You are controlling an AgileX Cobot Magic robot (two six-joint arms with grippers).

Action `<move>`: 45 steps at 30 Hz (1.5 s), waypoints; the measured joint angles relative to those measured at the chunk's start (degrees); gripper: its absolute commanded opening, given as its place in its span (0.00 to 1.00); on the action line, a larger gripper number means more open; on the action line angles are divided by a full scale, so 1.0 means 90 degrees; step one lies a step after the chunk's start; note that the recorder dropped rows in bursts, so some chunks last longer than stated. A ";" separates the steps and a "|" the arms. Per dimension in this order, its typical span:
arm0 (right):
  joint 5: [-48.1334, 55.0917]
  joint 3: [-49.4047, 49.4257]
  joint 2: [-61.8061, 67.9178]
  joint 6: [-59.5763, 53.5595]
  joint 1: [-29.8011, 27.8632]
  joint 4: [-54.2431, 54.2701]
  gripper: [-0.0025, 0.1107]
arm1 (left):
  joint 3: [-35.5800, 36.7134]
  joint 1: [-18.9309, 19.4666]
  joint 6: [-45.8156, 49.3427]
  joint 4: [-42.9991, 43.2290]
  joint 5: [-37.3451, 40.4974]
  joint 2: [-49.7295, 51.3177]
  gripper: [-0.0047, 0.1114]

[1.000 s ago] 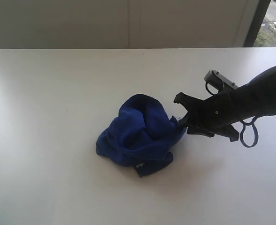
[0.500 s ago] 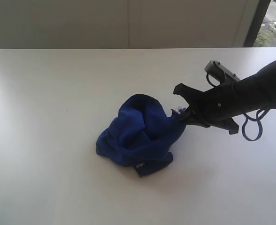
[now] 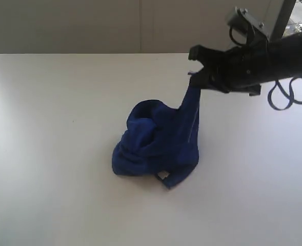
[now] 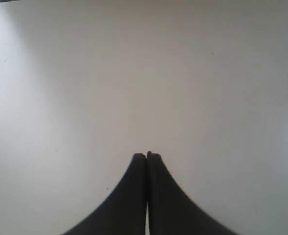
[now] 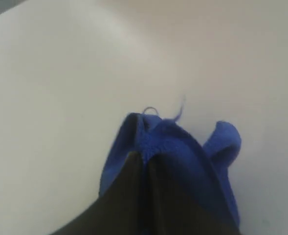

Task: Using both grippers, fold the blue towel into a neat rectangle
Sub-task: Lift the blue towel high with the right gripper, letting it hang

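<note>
Opening out, I judge: the black right hand [image 3: 194, 78] holds, clamped, one corner of the deep-blue terry towel [image 3: 156, 146] above the white bench [image 3: 48, 128], the rest heaped there; next the left hand [image 4: 146, 156], together and empty, needs another corner.

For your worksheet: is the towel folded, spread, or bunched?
Bunched. The towel sits in a crumpled heap, one edge pinched and held up by the right end effector.

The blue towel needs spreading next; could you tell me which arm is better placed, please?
Right. The right gripper is shut on an edge of the blue towel, raised off the table; the left gripper is shut over table, no towel in view.
</note>
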 measured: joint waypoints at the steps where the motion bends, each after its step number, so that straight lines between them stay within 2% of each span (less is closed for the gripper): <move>1: 0.0069 -0.0185 -0.0052 -0.0089 0.0000 0.0000 0.02 | 0.0000 0.0000 0.0000 0.0000 0.0000 0.0000 0.04; 10: 0.1265 -0.2219 -0.0518 -0.0263 0.0000 -0.0145 0.02 | 0.0000 0.0000 0.0000 0.0000 0.0000 0.0000 0.04; 16: 0.2379 -0.3589 -0.0641 0.0050 0.0000 -0.0924 0.02 | 0.0000 0.0000 0.0000 0.0000 0.0000 0.0000 0.04; 21: 0.2686 -0.4584 -0.0641 0.0413 0.0000 -0.1411 0.02 | 0.0000 0.0000 0.0000 0.0000 0.0000 0.0000 0.04; 31: 0.2785 -0.5789 -0.0641 0.0986 0.0000 -0.1895 0.02 | 0.0000 0.0000 0.0000 0.0000 0.0000 0.0000 0.04; 41: 0.2745 -0.6602 -0.0655 0.2223 0.0000 -0.3651 0.02 | 0.0000 0.0000 0.0000 0.0000 0.0000 0.0000 0.04; 45: 0.3131 -0.6627 -0.0611 0.2498 0.0000 -0.3960 0.02 | 0.0000 0.0000 0.0000 0.0000 0.0000 0.0000 0.04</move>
